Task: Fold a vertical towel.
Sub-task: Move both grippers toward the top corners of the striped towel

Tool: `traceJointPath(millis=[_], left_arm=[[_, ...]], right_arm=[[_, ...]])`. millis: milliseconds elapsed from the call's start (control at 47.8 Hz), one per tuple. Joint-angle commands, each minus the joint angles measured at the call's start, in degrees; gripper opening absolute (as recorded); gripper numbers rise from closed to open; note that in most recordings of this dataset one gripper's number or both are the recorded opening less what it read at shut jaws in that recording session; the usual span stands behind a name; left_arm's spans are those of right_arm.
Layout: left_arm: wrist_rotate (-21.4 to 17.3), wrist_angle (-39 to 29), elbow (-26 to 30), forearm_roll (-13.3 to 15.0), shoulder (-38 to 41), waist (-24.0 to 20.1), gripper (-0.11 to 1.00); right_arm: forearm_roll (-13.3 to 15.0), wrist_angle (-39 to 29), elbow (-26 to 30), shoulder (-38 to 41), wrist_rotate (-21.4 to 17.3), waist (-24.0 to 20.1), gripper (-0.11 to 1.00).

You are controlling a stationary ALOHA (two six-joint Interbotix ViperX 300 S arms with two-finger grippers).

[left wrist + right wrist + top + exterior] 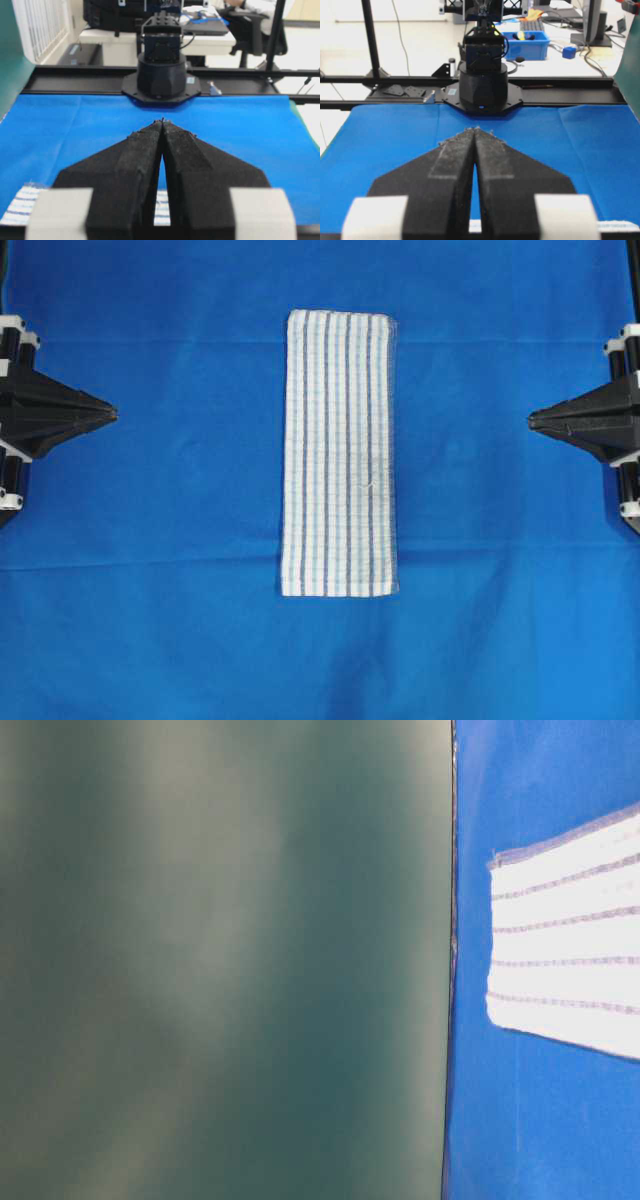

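The white woven towel with thin blue and grey lengthwise stripes (340, 453) lies flat and lengthwise in the middle of the plain blue cloth (160, 620) covering the counter. The left end effector (110, 415) and right end effector (533, 420) sit well apart on either side, tips pressed together, holding nothing. A pinch could snag the blue cloth underneath, or uneven lifts might skew the fold.

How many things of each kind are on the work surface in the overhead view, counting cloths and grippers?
Striped towel: 1
Plain blue cloth under it: 1
Grippers, left gripper and right gripper, both with fingers shut: 2
Total: 4
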State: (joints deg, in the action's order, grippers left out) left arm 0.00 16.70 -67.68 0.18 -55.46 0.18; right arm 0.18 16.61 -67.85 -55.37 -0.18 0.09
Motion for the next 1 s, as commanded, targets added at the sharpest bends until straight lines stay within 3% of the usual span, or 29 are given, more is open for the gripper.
traceJointPath(millis=[0,293,649,732,774,900,983], left_arm=[[0.7,0.62,2.2,1.32,1.76,-0.97,0.0],[0.7,1.49,5.89,1.32,12.04,-7.91,0.0],[0.88,5.01,11.6,1.41,30.85,-17.31,0.02],[0.88,6.68,13.1,1.41,35.95,-19.69,0.17],[0.88,7.47,14.15,1.41,39.2,-21.01,0.3],[0.88,8.44,17.4,1.32,47.46,-23.55,0.68],[0.79,9.14,20.13,1.41,53.53,-24.79,0.83]], right_arm=[[-0.35,0.53,2.11,0.7,0.18,0.79,0.0],[-0.53,-3.16,6.33,8.09,-1.23,11.78,0.0],[-0.35,-5.71,11.16,27.6,-1.32,24.26,0.01],[-0.09,-5.71,13.36,33.05,-1.23,26.46,0.02],[0.18,-5.63,14.41,35.42,-1.14,27.42,0.09],[0.7,-5.71,17.67,43.42,-1.05,29.97,0.45],[1.32,-5.71,19.6,47.99,-0.97,30.85,0.62]])
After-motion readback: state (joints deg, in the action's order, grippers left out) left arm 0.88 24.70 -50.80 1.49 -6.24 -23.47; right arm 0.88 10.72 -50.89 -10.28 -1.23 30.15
